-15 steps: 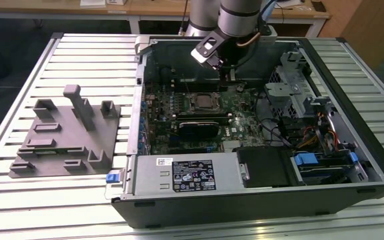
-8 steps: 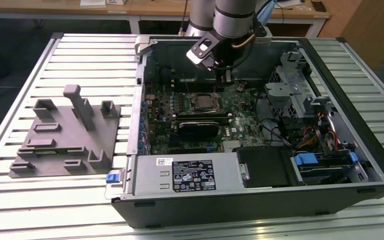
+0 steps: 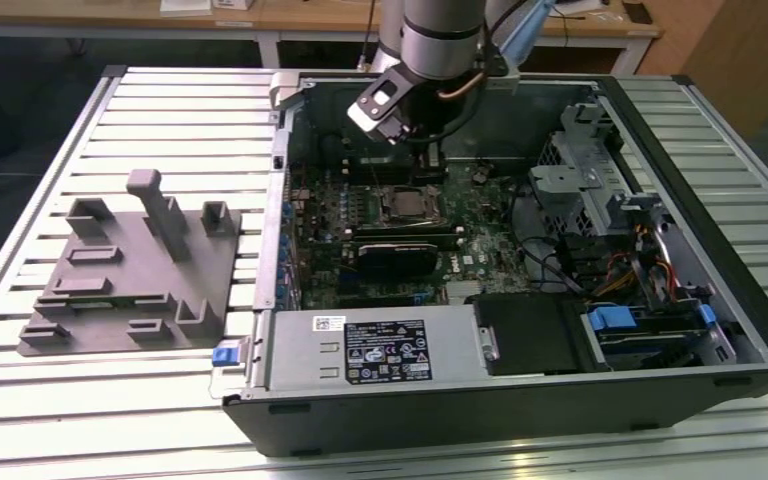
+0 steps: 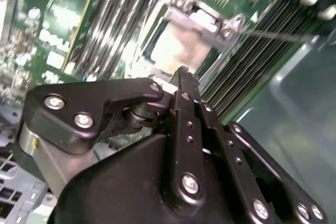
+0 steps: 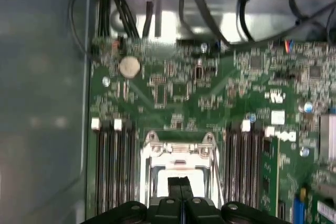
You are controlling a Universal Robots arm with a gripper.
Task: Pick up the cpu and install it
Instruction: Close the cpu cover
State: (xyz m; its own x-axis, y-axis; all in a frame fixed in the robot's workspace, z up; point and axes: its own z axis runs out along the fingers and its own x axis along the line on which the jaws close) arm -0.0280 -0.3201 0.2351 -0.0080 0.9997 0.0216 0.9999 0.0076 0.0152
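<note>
We start with the slatted metal table (image 3: 131, 420), which carries an open computer case (image 3: 518, 410) lying on its side. A grey tray (image 3: 104, 300) with upright posts sits on the slats at the exterior view's left, just beside the case. The green motherboard (image 3: 484, 245) covers the floor of the case. The arm (image 3: 438, 40) comes down into the case from the far side.

The gripper (image 4: 184, 74) hangs over the middle of the board. Its two black fingers (image 5: 175, 184) are pressed together along their length, and we see nothing between them.

Directly under the fingertips is the socket frame (image 5: 178, 148), a square of bright metal. Rows of long memory slots (image 5: 113, 166) flank it on both sides.

Inside that frame lies the cpu (image 4: 170, 51). We take the pale, silvery plate there for its top (its rim is largely covered by the frame and the fingers). It rests flat in the socket with the plate facing up out of the case towards the gripper. Being square, it has no long axis to speak of. What we see of its edges runs parallel to the frame's sides and to the memory slots. We cannot tell whether the fingertips touch the plate or stop just above it.

A round coin cell (image 5: 129, 66) sits on the board well apart from the socket.
</note>
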